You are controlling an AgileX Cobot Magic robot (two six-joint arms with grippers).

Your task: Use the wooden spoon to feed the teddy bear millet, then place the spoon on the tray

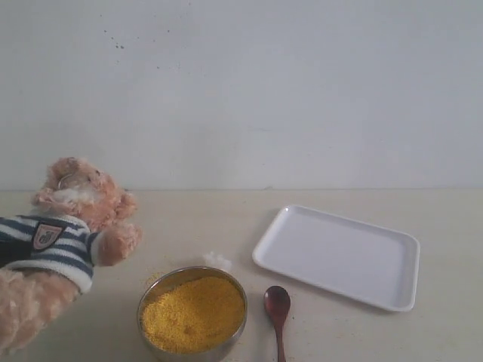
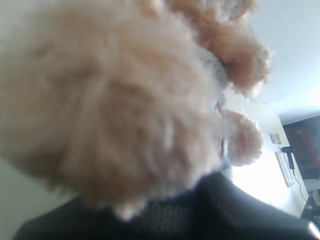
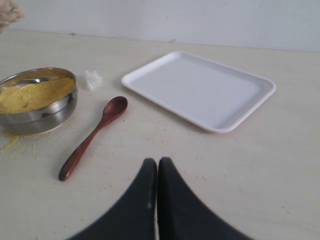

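Right gripper sitting closed, empty. Small dark-red wooden spoon lying between yellow millet in shiny metal bowl and flat white tray. I'm aiming mid-handle, opening first. Left gripper against fluffy teddy bear, state unclear.

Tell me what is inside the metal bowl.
Yellow millet fills the metal bowl nearly to its rim; a strip of bare inner wall shows. The bottom and anything buried are hidden by grain.

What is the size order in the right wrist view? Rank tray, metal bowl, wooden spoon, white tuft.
1. tray
2. metal bowl, though cut off by the picture's edge
3. wooden spoon, longer than the bowl's visible part but far slimmer
4. white tuft
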